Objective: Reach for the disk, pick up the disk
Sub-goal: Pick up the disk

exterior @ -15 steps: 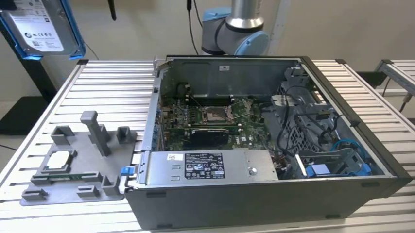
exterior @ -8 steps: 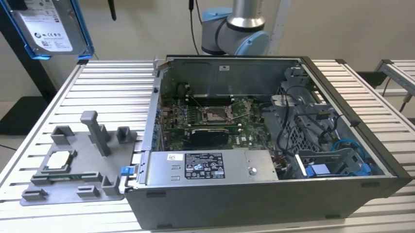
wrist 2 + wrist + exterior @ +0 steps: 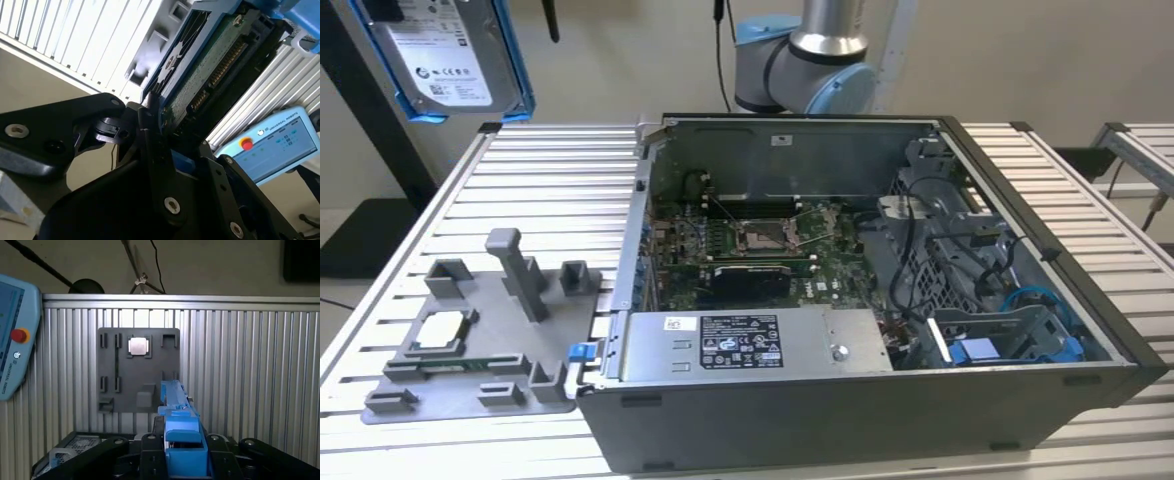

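The disk, a silver-grey hard drive with a white label and blue rails, hangs high in the air at the exterior view's far left, above the slatted table. In the second wrist view the disk shows edge-on with its green board and blue carrier, clamped between the black fingers of my gripper. In the first wrist view the blue carrier of the disk rises from between the jaws of my gripper, which is shut on it.
An open computer case stands on the slatted aluminium table, with a long grey metal box inside. A grey fixture plate holds a small silver chip. A teach pendant lies beside the table. The arm's base stands behind the case.
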